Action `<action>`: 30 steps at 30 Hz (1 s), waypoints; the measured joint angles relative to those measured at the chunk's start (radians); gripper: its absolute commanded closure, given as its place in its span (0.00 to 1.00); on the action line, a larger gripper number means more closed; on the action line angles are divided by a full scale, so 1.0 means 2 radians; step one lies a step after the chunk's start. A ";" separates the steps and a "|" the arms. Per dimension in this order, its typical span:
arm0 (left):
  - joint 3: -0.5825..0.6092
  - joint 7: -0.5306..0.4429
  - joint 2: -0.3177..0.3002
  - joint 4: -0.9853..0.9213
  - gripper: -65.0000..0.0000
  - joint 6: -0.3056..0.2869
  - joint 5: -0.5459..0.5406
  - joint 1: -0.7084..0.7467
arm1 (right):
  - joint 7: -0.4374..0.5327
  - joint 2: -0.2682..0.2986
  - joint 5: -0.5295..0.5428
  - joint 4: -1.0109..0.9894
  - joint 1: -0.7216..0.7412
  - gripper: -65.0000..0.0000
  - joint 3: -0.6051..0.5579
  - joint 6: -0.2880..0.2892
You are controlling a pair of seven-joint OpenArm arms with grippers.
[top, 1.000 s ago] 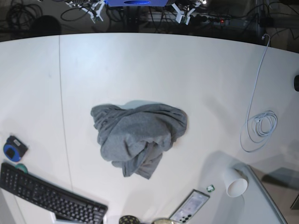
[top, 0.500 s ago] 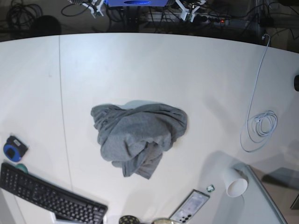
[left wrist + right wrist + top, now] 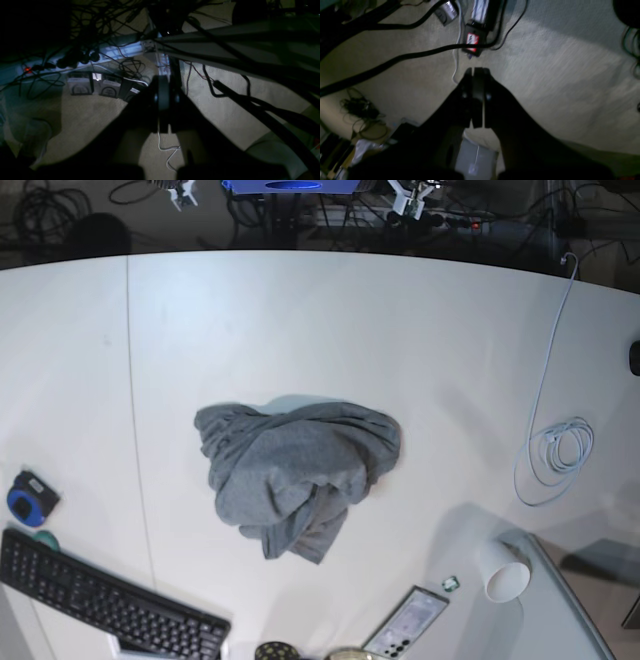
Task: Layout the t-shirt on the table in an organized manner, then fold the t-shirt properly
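Both white gripper tips at the top edge of the base view are sitting farther out and higher than a second ago, the one on the left having slid toward the upper left; the t-shirt (image 3: 297, 477) is lying just as it did, crumpled in a heap on the middle of the table (image 3: 420, 340), with nothing touching it. A coiled white cable (image 3: 558, 450) is resting well to its right, a paper cup (image 3: 503, 571) on its side near the lower right, a phone (image 3: 406, 625) beside that, and a black keyboard (image 3: 105, 608) at the lower left.

Left wrist view: the left gripper (image 3: 163, 97) is hanging with its jaws pressed together on nothing, over a dim carpeted floor (image 3: 95, 117) strewn with cables.

Right wrist view: the right gripper (image 3: 476, 96) is likewise clamped together and empty, pointing at pale carpet (image 3: 557, 82) crossed by a thick black cable (image 3: 402, 58).
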 measured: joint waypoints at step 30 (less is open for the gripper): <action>0.000 -0.002 -0.039 0.215 1.00 -0.001 0.000 0.144 | 0.055 0.049 -0.006 0.269 -0.207 1.00 0.135 0.000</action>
